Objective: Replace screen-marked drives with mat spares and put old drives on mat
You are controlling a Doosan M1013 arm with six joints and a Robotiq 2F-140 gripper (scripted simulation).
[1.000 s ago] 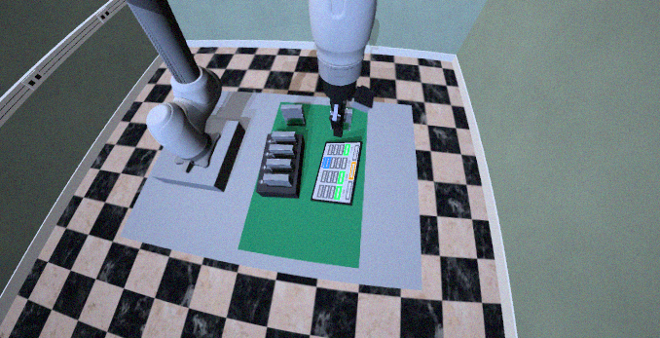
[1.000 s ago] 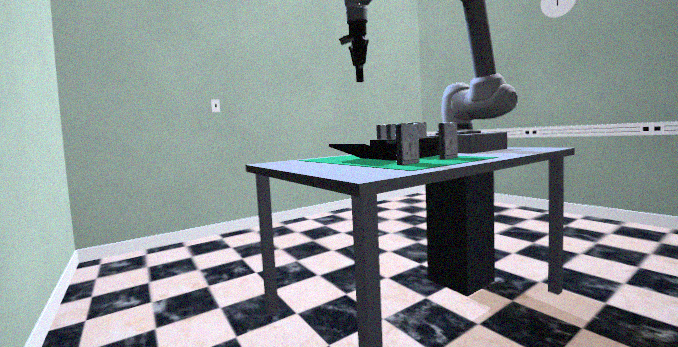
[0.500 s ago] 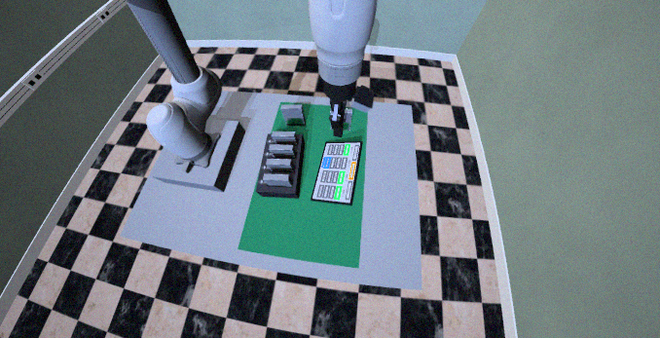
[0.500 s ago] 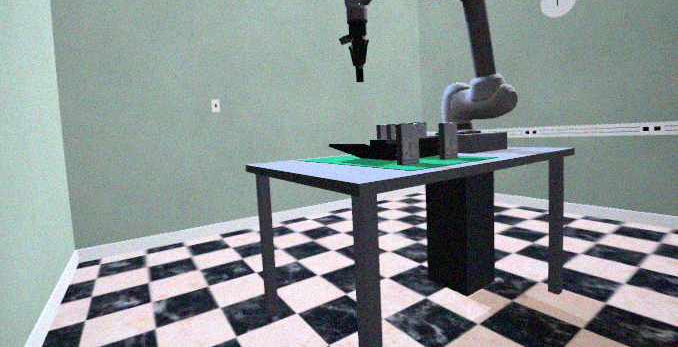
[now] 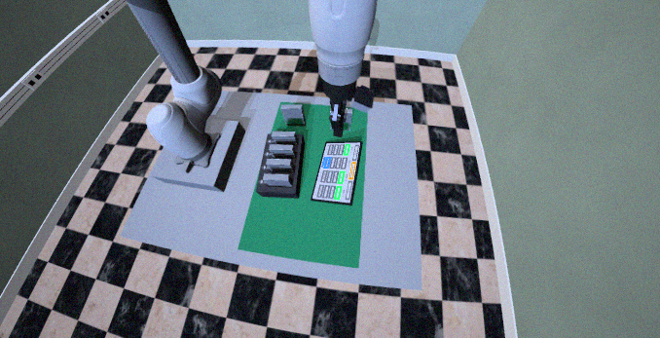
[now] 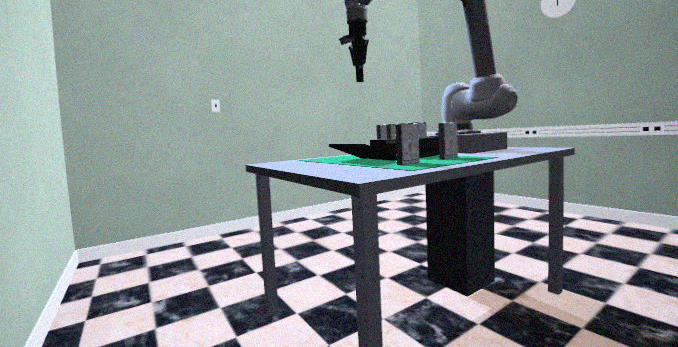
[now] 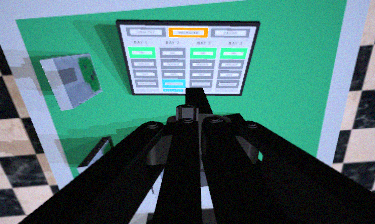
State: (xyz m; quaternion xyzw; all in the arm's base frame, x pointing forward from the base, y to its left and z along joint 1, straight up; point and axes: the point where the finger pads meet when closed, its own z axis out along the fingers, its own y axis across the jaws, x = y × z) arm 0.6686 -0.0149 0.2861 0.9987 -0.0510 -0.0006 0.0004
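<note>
My gripper point(image 5: 338, 132) point(image 6: 359, 80) point(image 7: 193, 101) is shut and empty, high above the mat. The black dock point(image 5: 278, 192) point(image 6: 383, 150) stands on the green mat point(image 5: 302, 231) point(image 7: 294, 30) with a drive upright in each of its bays. One loose drive point(image 5: 348, 119) point(image 6: 408, 144) point(image 7: 71, 80) stands on the mat, partly behind the gripper in the top view. The other loose drive point(image 5: 293, 114) point(image 6: 448, 141) point(image 7: 96, 154) stands beyond the dock's far end. The tilted screen point(image 5: 336, 170) point(image 7: 188, 60) shows bays 1, 3 and 4 green in their top row, bay 2 blue near the bottom, and an orange middle header.
The screen stands beside the dock on the mat. The arm's base block point(image 5: 195, 178) point(image 6: 482, 142) is on the grey table point(image 5: 389, 200) point(image 6: 310, 171), on the dock's other side. In the wrist view the fingers hide most of the dock.
</note>
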